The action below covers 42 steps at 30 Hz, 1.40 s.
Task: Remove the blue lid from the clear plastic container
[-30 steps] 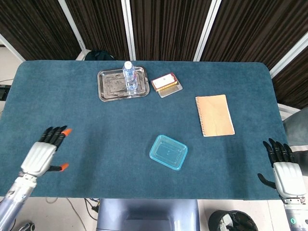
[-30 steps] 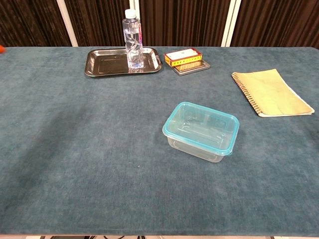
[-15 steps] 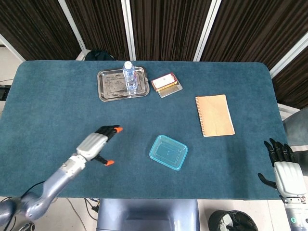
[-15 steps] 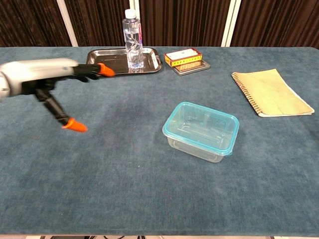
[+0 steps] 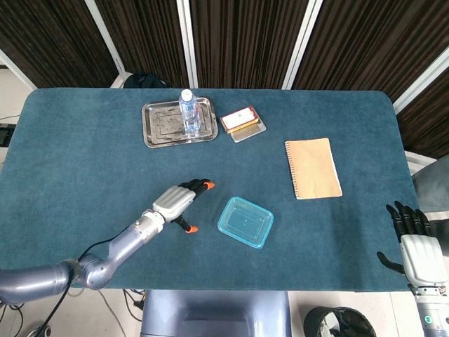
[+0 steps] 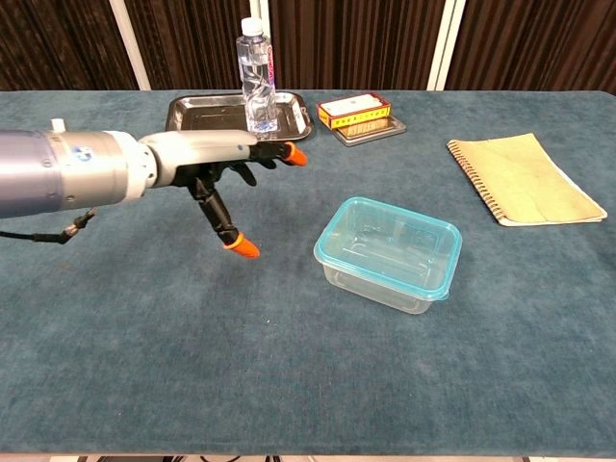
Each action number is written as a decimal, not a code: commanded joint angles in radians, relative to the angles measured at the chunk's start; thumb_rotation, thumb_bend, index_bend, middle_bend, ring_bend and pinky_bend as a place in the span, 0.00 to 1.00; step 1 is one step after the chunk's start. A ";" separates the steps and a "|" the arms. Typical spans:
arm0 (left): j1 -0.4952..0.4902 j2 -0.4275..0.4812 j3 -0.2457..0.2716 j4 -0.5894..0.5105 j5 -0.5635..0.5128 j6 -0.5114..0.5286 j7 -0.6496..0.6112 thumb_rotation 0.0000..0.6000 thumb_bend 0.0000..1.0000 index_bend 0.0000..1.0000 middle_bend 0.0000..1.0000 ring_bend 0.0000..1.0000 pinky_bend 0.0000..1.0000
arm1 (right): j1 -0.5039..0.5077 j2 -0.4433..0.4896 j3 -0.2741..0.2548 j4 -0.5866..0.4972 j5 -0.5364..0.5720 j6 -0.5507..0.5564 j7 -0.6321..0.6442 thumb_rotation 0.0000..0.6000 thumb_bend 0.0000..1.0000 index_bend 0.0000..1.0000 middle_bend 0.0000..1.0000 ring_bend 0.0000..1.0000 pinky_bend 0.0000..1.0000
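blue lid (image 6: 388, 241) sits on the clear plastic container (image 6: 385, 279), mid-table. left hand (image 6: 214, 164) hovers beside it, fingers spread, empty. right hand (image 5: 419, 246) at the table's edge, seemingly open.

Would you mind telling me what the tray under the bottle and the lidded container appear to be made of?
The tray looks like polished metal, probably steel: silver-grey, with bright reflections along its rim. The container seems to be clear, glossy plastic, since the cloth shows through its walls. Its lid looks like translucent blue plastic with a raised rim. The bottle also appears to be clear plastic.
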State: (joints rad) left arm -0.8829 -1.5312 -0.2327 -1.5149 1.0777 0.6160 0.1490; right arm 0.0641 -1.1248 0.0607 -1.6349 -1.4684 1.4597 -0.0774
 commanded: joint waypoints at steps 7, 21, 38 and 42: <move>-0.093 -0.098 -0.005 0.115 0.007 -0.073 -0.021 1.00 0.00 0.00 0.00 0.00 0.13 | 0.001 -0.004 0.003 -0.001 0.008 -0.001 -0.010 1.00 0.28 0.00 0.00 0.00 0.00; -0.152 -0.267 -0.006 0.283 0.133 -0.067 -0.150 1.00 0.00 0.00 0.00 0.00 0.12 | 0.001 -0.004 0.004 -0.004 0.017 -0.007 -0.011 1.00 0.28 0.00 0.00 0.00 0.00; -0.137 -0.439 0.029 0.493 0.301 0.132 -0.327 1.00 0.17 0.37 0.43 0.38 0.46 | 0.000 0.000 0.001 -0.008 0.011 -0.005 -0.002 1.00 0.28 0.00 0.00 0.00 0.00; -0.123 -0.424 0.043 0.494 0.321 0.161 -0.352 1.00 0.18 0.37 0.43 0.38 0.46 | 0.000 0.000 0.000 -0.007 0.006 -0.003 0.001 1.00 0.28 0.00 0.00 0.00 0.00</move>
State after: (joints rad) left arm -1.0101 -1.9609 -0.1938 -1.0197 1.3943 0.7707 -0.1983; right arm 0.0640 -1.1249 0.0612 -1.6420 -1.4615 1.4567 -0.0760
